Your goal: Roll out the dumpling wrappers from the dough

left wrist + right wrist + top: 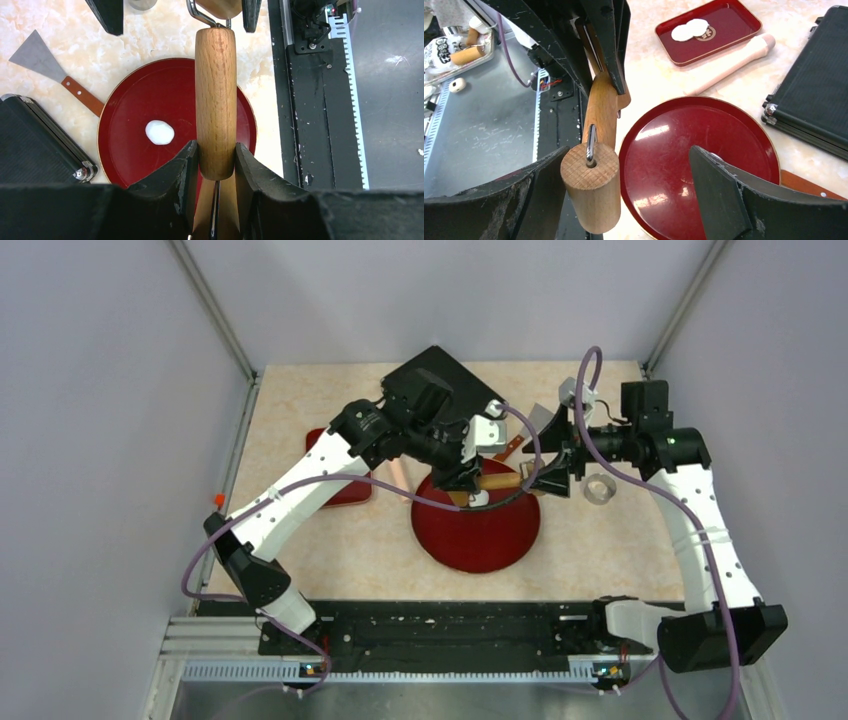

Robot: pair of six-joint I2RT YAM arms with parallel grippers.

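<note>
Dough lies on your red plate beside the left gripper, clamped on the roller handle; your right gripper gapes wide around the roller barrel.

- wooden roller: smooth pale wood, grain showing, shiny metal wire at the end
- round plate: glossy red, pretty reflective
- dough: matt white, soft-looking
- scraper: dull grey metal blade, reddish wood handle
- table: smooth beige marble-look top
- case: matt black, ribbed
</note>
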